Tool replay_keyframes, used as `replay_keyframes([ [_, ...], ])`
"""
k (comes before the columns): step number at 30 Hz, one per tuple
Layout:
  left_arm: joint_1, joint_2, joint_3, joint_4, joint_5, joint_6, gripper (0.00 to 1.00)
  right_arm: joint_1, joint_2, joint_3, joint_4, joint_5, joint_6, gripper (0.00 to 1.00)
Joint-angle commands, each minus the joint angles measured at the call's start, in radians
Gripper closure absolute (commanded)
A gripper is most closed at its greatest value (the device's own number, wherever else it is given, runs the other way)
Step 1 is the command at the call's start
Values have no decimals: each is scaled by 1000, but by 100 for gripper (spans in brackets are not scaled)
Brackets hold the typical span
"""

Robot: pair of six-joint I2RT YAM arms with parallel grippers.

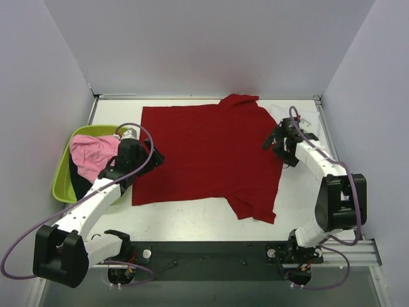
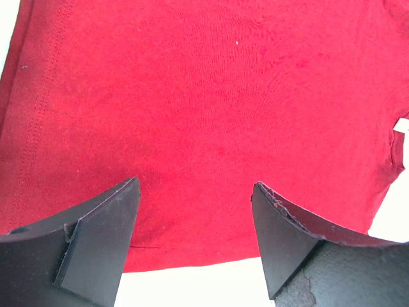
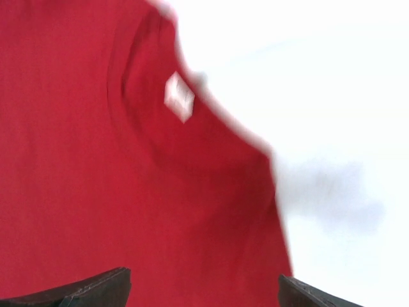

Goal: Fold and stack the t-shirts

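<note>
The deep red t-shirt lies spread flat on the white table, one sleeve at the back and one at the front right. My left gripper is open and empty at the shirt's left hem edge; in the left wrist view it hovers over the red cloth just inside the hem. My right gripper is open and empty at the shirt's right edge; the right wrist view shows the red collar with its white label. The pink shirt and a black one sit in the tub. A white shirt lies at the back right.
The lime-green tub stands at the table's left edge beside my left arm. Grey walls close in the left, back and right. A black base rail runs along the near edge.
</note>
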State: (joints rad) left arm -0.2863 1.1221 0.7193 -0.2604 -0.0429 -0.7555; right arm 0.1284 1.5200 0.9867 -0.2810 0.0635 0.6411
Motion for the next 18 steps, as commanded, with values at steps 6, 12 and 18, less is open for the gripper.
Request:
replay_keyframes([
  [6,-1,-74,-17,52,43,-36,20,-153,227,378,32,-16,9,0],
  [12,-4,-96,-30,38,43,-36,20,-193,385,448,138,-105,31,0],
  [18,-5,-104,-38,38,43,-22,20,-234,453,438,305,-191,48,0],
])
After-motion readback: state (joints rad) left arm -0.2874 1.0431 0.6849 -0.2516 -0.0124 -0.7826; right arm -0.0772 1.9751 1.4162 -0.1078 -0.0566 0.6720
